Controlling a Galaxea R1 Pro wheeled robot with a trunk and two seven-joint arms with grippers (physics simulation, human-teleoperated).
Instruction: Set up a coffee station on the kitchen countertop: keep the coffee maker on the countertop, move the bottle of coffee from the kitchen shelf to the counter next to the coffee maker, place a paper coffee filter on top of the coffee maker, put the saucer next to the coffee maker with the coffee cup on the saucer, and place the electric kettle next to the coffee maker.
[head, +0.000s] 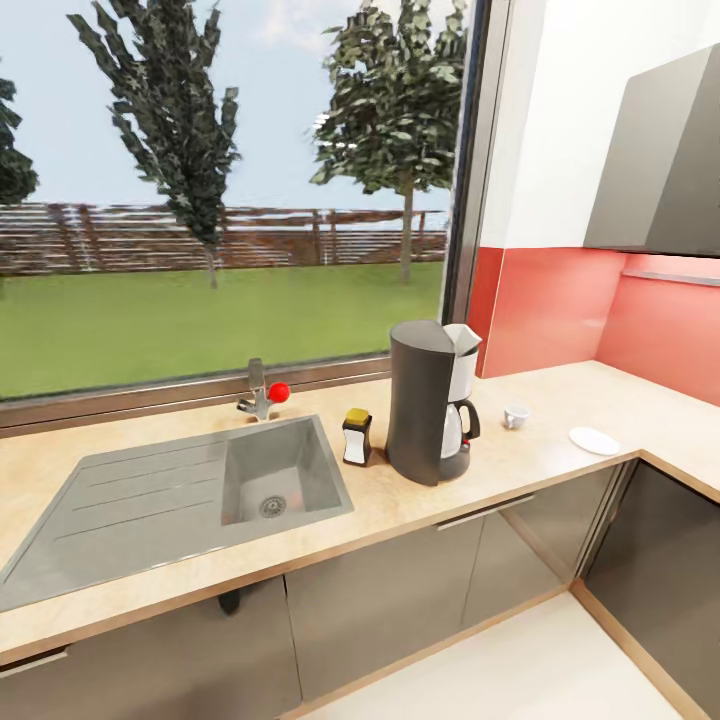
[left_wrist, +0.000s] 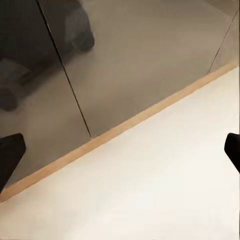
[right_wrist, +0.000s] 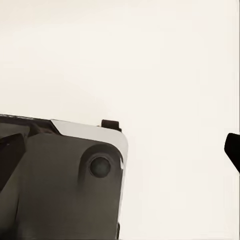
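Observation:
The coffee maker (head: 430, 400) stands on the kitchen countertop (head: 400, 505), right of the sink. The bottle of coffee (head: 356, 436) stands close at its left. White angular parts (head: 462, 350) sit at the machine's top front; I cannot tell the paper coffee filter from the basket. The coffee cup (head: 516, 415) rests on the counter, apart from the saucer (head: 594, 440) lying further right. The electric kettle is out of view. A thin grey kitchen shelf (head: 668, 277) runs under the wall cabinet. My left gripper (left_wrist: 120, 152) and right gripper (right_wrist: 120, 155) are open, empty and pointing at the floor.
A steel sink (head: 190, 500) with a red-knobbed tap (head: 262, 395) lies left of the bottle. A large window is behind it. The counter turns a corner at the right under a dark wall cabinet (head: 665, 165). Dark cabinet doors (left_wrist: 125, 60) meet pale floor (left_wrist: 165, 190).

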